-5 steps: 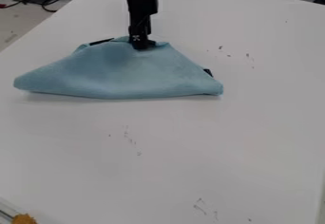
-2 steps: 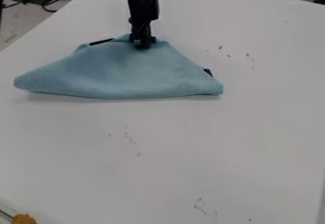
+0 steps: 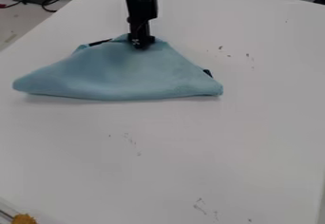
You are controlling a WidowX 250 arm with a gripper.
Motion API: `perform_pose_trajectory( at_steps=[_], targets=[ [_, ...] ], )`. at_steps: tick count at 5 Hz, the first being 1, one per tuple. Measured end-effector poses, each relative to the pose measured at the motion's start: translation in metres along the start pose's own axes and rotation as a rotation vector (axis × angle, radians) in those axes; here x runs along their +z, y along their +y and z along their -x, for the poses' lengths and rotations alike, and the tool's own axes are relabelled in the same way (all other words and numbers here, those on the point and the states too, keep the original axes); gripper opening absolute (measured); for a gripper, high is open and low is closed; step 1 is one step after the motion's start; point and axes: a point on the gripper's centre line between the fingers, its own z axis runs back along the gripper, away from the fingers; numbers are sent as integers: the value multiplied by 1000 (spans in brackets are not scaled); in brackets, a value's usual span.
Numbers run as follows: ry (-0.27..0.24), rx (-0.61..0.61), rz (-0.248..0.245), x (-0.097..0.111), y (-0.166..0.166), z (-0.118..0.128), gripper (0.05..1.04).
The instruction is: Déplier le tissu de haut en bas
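White table (image 3: 184, 171) under blue cloth (image 3: 114, 76), long axis left-to-right, peak toward view's top, hand (image 3: 141, 42) there, grip unclear.

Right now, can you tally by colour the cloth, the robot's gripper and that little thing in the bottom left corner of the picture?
Light blue: 1, the cloth
Black: 1, the gripper
Orange-yellow: 1, the small thing at bottom left
Total: 3

- My claw (image 3: 141, 42), shifted slightly toward the view's left.
- The cloth (image 3: 117, 76) at my tip, its near edge nudged slightly toward the camera.
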Motion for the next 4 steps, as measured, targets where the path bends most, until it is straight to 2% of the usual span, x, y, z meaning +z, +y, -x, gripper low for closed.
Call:
perform_pose_trajectory(
  at_steps=[3, 4],
  targets=[
    [22, 104, -110, 64, -35, 4, 86],
    [18, 132, -120, 79, -56, 1, 86]
  ],
)
